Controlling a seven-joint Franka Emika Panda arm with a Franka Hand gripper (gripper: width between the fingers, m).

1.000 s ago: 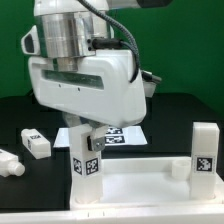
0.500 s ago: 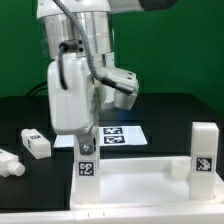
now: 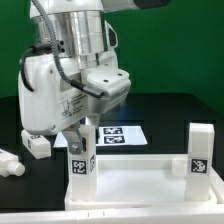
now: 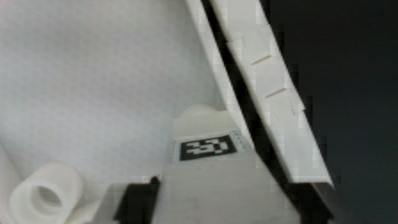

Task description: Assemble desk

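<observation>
Down at the lower left of the exterior view, the gripper [image 3: 82, 140] sits over the corner leg [image 3: 80, 168], jaws looking clamped on its sides, and that leg stands upright at a corner of the desk's tabletop [image 3: 140, 186]. Danger now: if the leg is not seated square, a twist could jam it, or drag the whole tabletop and upset the far leg [image 3: 203, 152] at the exterior view's right.

The arm [image 3: 60, 80] runs off the exterior view's top edge and hides part of the marker board [image 3: 122, 135]. A loose leg [image 3: 8, 165] is cut by that view's left edge. The wrist view is blurred, and its edge cuts off the gripper [image 4: 222, 200] fingers [image 4: 143, 200] flanking the tagged leg [image 4: 210, 130].
</observation>
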